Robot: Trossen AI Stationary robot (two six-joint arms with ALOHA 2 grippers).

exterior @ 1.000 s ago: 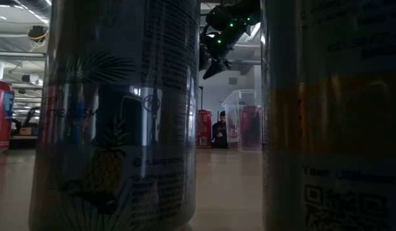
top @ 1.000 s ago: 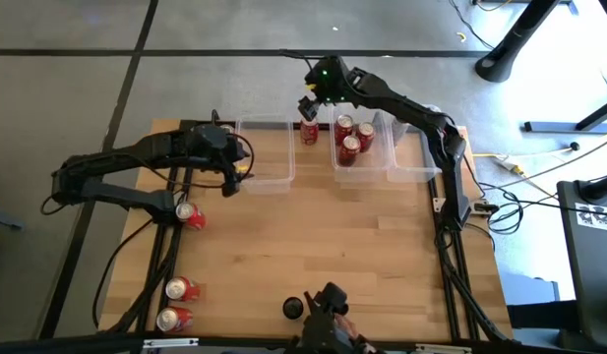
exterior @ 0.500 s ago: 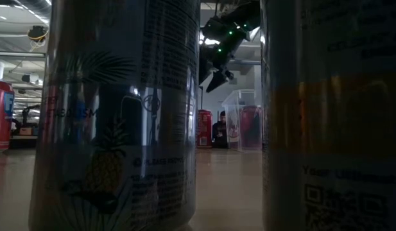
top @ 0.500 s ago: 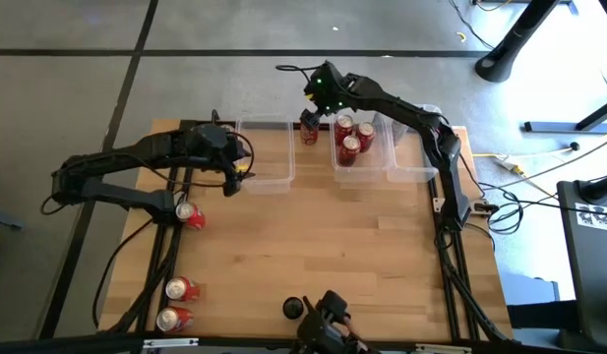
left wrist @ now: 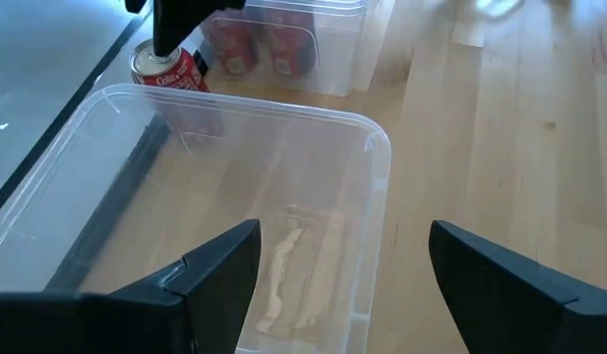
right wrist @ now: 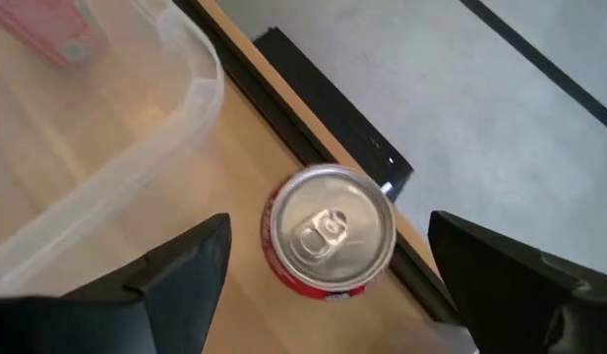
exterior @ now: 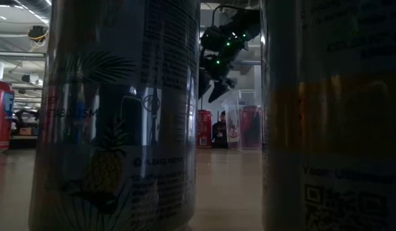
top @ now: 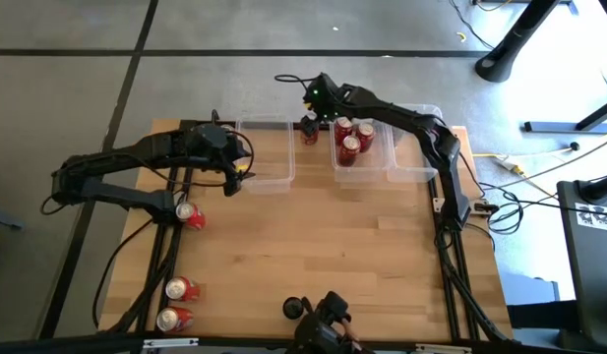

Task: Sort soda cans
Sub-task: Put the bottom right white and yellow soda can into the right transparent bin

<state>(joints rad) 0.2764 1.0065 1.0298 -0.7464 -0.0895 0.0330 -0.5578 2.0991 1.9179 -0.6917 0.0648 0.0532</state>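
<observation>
Above the upright red can (right wrist: 329, 230) between the bins, the right gripper (right wrist: 328, 270) hangs spread, empty; next, descend and pinch; left gripper (left wrist: 344, 270) waits, spread.

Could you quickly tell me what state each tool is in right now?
Left tool: open, empty, over the empty clear bin.
Right tool: open, holding nothing, directly above the upright red soda can.
</observation>
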